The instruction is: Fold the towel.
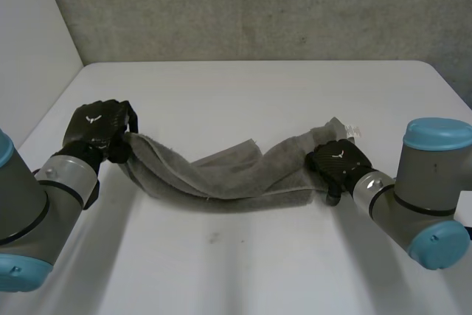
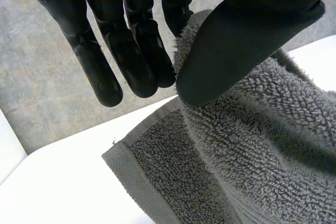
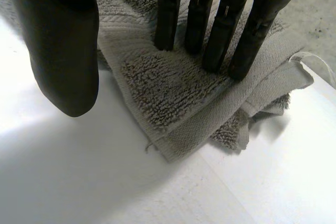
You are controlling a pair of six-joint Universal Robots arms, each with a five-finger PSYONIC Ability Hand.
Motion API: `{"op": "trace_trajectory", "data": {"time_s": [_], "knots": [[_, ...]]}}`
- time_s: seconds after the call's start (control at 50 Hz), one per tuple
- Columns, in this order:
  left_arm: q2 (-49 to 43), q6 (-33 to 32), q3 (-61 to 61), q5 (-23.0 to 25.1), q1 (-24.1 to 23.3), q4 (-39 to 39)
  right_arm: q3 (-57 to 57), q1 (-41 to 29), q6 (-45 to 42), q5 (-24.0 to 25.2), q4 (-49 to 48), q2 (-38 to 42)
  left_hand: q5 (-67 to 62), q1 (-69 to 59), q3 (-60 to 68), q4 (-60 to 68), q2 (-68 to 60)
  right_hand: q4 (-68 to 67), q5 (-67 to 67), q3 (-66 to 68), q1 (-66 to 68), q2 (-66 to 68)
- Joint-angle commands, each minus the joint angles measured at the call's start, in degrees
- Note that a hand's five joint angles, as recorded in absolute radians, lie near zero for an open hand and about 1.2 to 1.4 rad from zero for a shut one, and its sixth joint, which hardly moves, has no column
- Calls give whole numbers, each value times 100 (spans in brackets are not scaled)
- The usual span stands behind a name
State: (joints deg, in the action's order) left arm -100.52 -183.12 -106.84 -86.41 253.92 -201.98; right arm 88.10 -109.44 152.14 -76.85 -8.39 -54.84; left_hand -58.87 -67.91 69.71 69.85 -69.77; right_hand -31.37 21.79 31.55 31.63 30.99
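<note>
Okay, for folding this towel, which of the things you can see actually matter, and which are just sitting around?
Part of the job:
- towel, grey, stretched between the two hands
- left hand, pinching one end of it
- right hand, straight fingers pressing on the other end

Just there:
- table, white, under the towel
- wall, grey, behind the table

Head cam: high, betw. & behind the arms, looks down & fwd over whole table point(image 1: 243, 271) to far wall point(image 1: 258, 5). L wrist cam: v. close, looks along left hand point(image 2: 247, 35) at left end of towel point(image 2: 252, 150). R wrist cam: close, along right hand point(image 3: 63, 40) onto its right end. All three share towel & table.
</note>
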Motion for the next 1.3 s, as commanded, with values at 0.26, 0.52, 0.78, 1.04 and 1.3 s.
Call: {"op": "trace_trajectory", "data": {"time_s": [0.26, 0.52, 0.78, 1.04, 1.3], "knots": [[-20, -5, -3, 1, 0, 1, -513, 2, -9, -93, -5, 413, -1113, -1209, 1029, 1015, -1023, -1437, 1396, 1420, 1411, 1476], [-29, -5, -3, 1, 0, 1, -794, -69, 35, -93, -5, 465, -1113, -1209, 1029, 1015, -1023, -2800, 2758, 2782, 2774, 2838], [-29, -5, -3, 1, 0, 9, -1032, -69, 88, -119, 39, 606, -1113, -1209, 1029, 1015, -1023, -4863, 4821, 4845, 4837, 4901], [771, -101, 85, 10, 44, 106, -1067, 19, 44, -154, 1164, -1574, -1113, -1209, 1029, 1015, -1023, -4863, 4821, 4845, 4837, 4901], [2704, -1367, 1409, -8, 53, 1694, -3279, 441, -53, -58, 4167, -3270, -1113, -1209, 1029, 1015, -1023, -4863, 4821, 4845, 4837, 4901]]}}
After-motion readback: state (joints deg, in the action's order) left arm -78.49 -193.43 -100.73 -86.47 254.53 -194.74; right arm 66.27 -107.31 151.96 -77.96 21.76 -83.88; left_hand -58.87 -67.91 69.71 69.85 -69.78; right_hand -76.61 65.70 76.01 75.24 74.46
